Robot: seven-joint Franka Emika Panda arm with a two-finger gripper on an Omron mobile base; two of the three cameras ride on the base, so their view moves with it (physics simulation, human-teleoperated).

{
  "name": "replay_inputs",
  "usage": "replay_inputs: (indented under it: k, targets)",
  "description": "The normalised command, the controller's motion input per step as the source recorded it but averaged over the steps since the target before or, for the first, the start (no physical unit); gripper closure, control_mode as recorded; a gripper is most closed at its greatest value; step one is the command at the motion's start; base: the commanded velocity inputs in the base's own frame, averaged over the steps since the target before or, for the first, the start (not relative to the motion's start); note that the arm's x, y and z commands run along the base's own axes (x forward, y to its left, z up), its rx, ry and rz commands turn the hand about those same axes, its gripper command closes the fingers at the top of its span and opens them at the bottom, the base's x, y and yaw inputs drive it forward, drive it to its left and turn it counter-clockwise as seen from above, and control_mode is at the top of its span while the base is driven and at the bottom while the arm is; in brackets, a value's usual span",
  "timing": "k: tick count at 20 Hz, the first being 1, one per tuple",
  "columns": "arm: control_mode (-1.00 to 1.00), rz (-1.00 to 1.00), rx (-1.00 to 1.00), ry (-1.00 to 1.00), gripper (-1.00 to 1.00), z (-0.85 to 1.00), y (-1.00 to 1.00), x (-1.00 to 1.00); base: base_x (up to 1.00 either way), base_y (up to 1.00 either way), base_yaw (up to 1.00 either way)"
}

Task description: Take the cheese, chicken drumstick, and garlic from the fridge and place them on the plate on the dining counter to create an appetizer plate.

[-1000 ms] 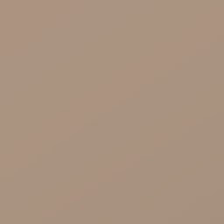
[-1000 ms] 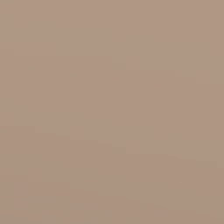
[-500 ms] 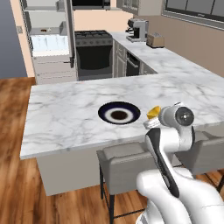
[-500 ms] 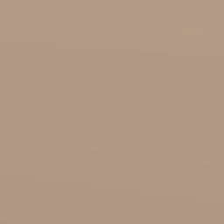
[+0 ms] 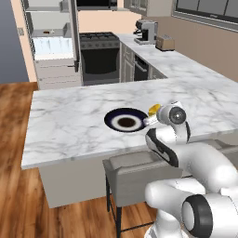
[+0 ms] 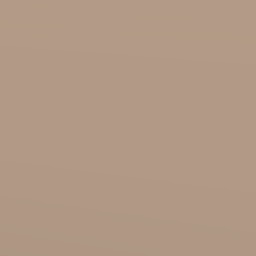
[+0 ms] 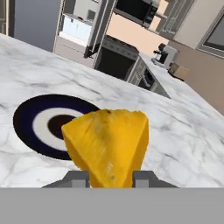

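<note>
The tool (image 7: 110, 177) is clamped on the cheese (image 7: 107, 146), which is held low in the hand view, above the worktop (image 5: 69, 121) just right of the plate (image 5: 124, 122). A dark disc is seen at the plate's centre, part of its pattern. The cheese is not yet placed, and the garlic is judged still outstanding.

Flat brownish-tan surface, edge to edge (slightly lighter toward top), featureless

A home kitchen is indicated by the marble counter (image 5: 69, 121), black oven (image 5: 98, 58), coffee machine (image 5: 146, 31), toaster (image 5: 165, 43) and open fridge (image 5: 52, 42)
</note>
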Motion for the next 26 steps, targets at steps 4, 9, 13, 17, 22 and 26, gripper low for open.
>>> replay_inputs:
  k: [4, 9, 13, 17, 22, 26]
  targets:
    - [-1.00, 0.00, 0.10, 0.26, 1.00, 0.00, 0.00, 0.51, 0.00, 0.00, 0.00]
    - [-1.00, 0.00, 0.19, 0.33, 1.00, 0.00, 0.00, 0.28, 0.00, 0.00, 0.00]
    - [-1.00, 0.00, 0.10, 0.13, 1.00, 0.00, 0.00, 0.18, 0.00, 0.00, 0.00]
    - [-1.00, 0.00, 0.01, 0.06, 1.00, -0.18, 0.03, 0.34, 0.00, 0.00, 0.00]
    - [-1.00, 0.00, 0.00, 0.10, 1.00, -0.35, 0.15, 0.50, 0.00, 0.00, 0.00]
    - [-1.00, 0.00, 0.00, 0.08, 1.00, -0.35, 0.13, 0.54, 0.00, 0.00, 0.00]
